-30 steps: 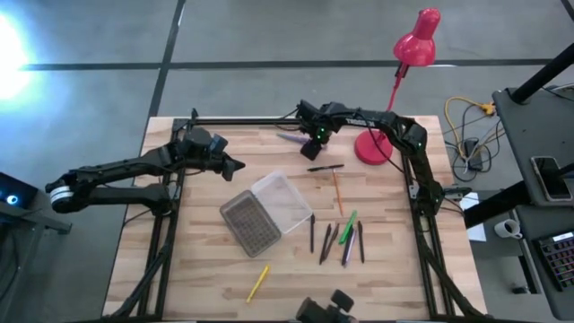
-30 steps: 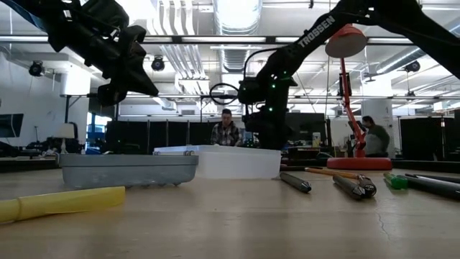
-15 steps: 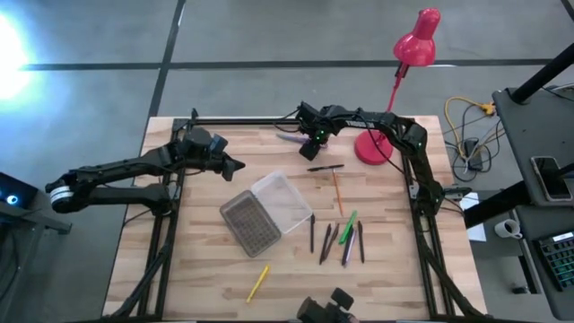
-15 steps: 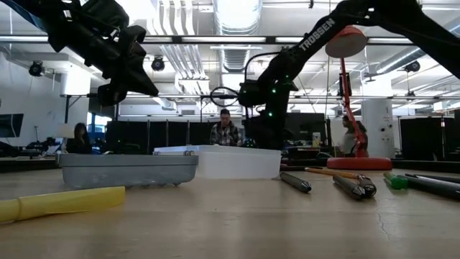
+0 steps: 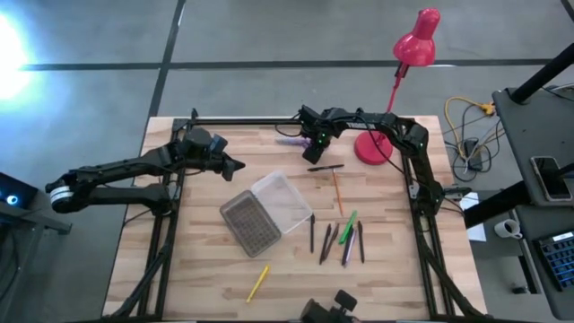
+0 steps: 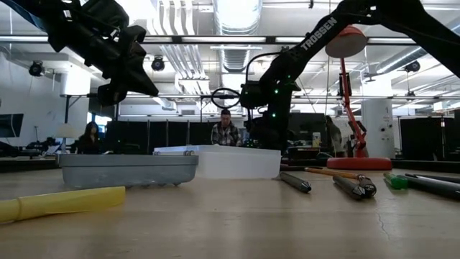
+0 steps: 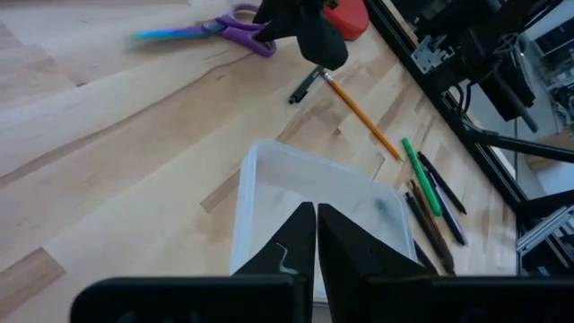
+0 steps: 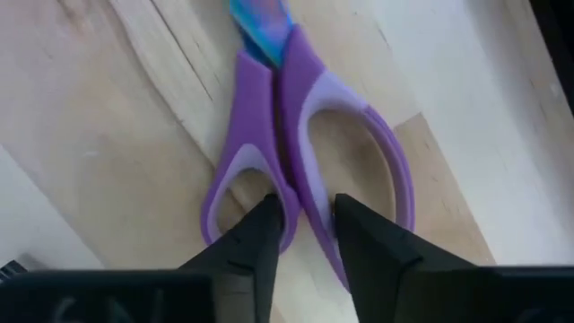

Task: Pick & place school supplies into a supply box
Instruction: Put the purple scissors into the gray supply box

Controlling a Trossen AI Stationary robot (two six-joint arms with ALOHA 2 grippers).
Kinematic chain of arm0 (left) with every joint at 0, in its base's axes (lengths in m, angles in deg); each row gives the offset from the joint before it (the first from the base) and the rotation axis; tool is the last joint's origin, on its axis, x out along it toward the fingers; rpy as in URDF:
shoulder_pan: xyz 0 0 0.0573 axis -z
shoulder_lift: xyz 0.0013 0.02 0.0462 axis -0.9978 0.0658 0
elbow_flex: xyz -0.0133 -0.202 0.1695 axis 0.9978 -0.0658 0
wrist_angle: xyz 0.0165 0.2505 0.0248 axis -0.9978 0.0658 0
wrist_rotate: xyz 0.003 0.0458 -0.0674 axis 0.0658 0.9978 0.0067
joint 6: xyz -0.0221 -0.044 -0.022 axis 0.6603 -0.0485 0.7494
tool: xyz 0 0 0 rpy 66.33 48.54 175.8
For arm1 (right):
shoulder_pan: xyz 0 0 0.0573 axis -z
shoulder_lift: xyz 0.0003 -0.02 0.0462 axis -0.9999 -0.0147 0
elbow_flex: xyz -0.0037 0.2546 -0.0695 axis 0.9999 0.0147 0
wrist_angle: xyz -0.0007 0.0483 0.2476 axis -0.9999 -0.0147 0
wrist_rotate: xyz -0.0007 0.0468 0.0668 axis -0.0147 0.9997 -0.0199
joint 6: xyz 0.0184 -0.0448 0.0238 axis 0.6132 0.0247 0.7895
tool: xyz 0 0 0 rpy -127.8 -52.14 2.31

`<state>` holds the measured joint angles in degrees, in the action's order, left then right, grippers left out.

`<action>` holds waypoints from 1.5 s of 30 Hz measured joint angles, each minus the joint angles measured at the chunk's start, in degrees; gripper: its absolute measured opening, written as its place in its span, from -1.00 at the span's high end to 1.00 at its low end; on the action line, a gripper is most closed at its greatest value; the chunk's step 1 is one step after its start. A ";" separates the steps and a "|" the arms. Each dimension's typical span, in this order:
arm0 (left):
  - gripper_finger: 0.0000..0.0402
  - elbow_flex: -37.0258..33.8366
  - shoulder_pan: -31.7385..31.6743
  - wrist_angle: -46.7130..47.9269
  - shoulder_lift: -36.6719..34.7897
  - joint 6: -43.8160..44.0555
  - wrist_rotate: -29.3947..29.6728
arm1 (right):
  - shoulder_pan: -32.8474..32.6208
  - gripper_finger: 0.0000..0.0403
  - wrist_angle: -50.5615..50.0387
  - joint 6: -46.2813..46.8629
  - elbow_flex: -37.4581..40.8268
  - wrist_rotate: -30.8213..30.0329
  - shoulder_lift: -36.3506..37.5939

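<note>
The purple-handled scissors (image 5: 291,139) lie flat near the table's far edge. My right gripper (image 5: 315,141) is down at their handle end, closing on it. The supply box lies open mid-table, its clear half (image 5: 282,199) beside its ribbed grey half (image 5: 248,224). A black pen (image 5: 325,168), an orange pencil (image 5: 337,193), a cluster of pens (image 5: 341,240) and a yellow pen (image 5: 258,282) lie on the wood. My left gripper (image 5: 240,165) hangs shut above the table, left of the box, touching nothing. My right gripper straddles the scissors' handle where the two loops meet (image 8: 291,184). One finger (image 8: 265,224) stands in the small loop and the other finger (image 8: 359,233) in the large loop. It comes slanting down from the right. The scissors lie flat on the table.
The red desk lamp stands with its base (image 5: 372,148) right beside my right gripper, and its head (image 5: 417,40) leans past the far edge. A black frame rail (image 5: 251,121) runs along the far edge. Bare wood lies on the table's near left (image 5: 170,260).
My right gripper has edged slightly toward the table's right at the scissors' handle. The scissors lie where they were.
</note>
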<state>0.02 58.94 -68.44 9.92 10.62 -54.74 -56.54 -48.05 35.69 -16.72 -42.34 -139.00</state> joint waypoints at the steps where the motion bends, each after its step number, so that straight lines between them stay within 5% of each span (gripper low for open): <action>1: 1.00 0.00 0.00 0.00 -0.02 0.04 0.00 | 0.03 0.62 -0.09 -0.11 0.08 -0.02 0.00; 14: 1.00 0.00 0.00 0.00 -0.01 0.05 0.00 | 0.16 0.76 -2.85 0.91 0.51 -0.59 0.24; 30: 1.00 -0.15 0.00 0.01 -0.02 -0.20 0.11 | -0.45 0.98 -14.65 7.43 -8.35 9.51 3.80; 34: 1.00 -0.15 -0.02 0.01 0.00 -0.59 0.13 | -1.19 0.97 -14.05 9.05 -8.81 0.88 4.63; 38: 1.00 -0.31 -0.02 0.02 -0.02 -0.59 0.13 | -1.04 0.91 -13.97 6.07 -8.25 2.09 3.40; 45: 1.00 -1.52 0.00 0.02 -0.02 -0.12 0.13 | -1.13 0.52 -13.85 3.58 -6.83 2.57 -0.16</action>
<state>-1.50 58.94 -68.41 9.90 10.51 -54.60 -57.67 -61.90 39.27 -23.55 -39.77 -139.15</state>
